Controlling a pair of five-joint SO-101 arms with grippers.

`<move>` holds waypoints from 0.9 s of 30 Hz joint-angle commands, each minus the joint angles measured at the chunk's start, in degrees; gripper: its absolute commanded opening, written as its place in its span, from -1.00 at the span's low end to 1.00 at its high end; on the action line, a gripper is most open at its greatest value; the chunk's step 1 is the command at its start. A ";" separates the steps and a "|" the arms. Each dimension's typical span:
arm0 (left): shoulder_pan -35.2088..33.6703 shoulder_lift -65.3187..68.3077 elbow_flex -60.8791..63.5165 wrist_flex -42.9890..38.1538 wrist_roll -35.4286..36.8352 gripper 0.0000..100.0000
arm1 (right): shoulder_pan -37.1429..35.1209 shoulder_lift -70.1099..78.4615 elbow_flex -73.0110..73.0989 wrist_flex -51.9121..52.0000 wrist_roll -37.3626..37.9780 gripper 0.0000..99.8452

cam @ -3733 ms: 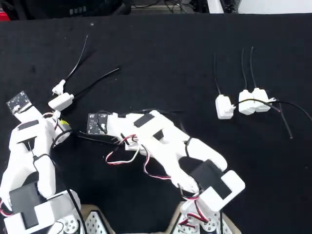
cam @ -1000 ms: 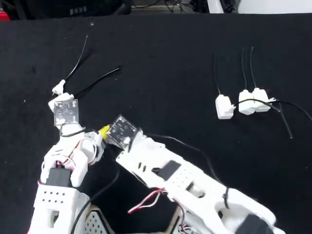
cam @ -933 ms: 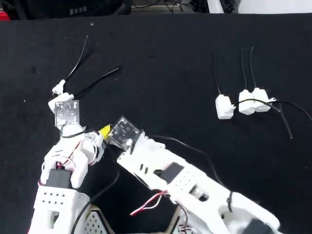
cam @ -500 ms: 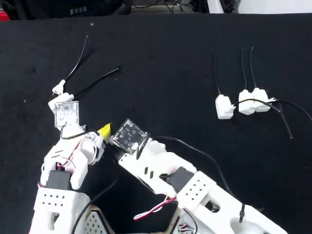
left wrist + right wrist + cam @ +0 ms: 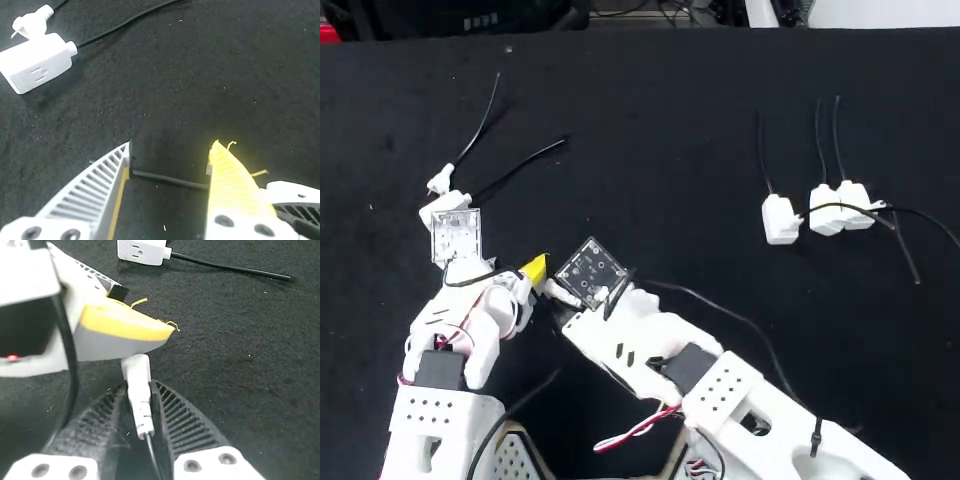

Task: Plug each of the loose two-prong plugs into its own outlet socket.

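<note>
My right arm [image 5: 660,350] has crept slightly outward since the earlier frame. High view: both arms meet at the black surface's [image 5: 650,120] left. Left wrist view: left pincer [image 5: 171,150] spread, white socket [image 5: 37,62] beyond. Right wrist view: right pincer [image 5: 138,390] pinching what looks like a plug [image 5: 136,371].

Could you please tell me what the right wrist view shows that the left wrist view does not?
Right wrist view: the right gripper shut on a white plug. A white edge past the yellow finger in the left wrist view may be that plug; I cannot tell.
Left wrist view: the left gripper open, a black cord crossing between its fingers, and a small second plug beside the outlet socket.
Both: that outlet socket with its black lead, the left gripper's yellow finger, and the black table cloth.
</note>
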 commanded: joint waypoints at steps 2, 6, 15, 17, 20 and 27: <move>1.27 -0.09 0.48 0.00 -0.88 -0.49 | 1.32 -3.56 -1.36 -2.55 -0.79 -0.98; 1.27 -0.09 0.57 0.09 -0.88 -0.49 | 1.58 -3.56 -1.45 -2.55 -0.79 -0.98; 1.27 -0.09 0.57 0.35 -0.88 -0.49 | 1.67 -8.57 -1.19 0.62 -0.44 -0.98; 1.27 -0.09 0.57 0.35 -0.88 -0.49 | 1.67 -10.33 -1.01 1.93 -0.44 -0.98; 1.27 -0.09 0.57 0.35 -0.88 -0.49 | 1.67 -10.86 -0.22 1.85 -0.44 -0.98; -0.13 -0.18 0.31 0.35 -0.97 -0.49 | 5.01 -10.86 -0.40 4.75 -0.44 -0.98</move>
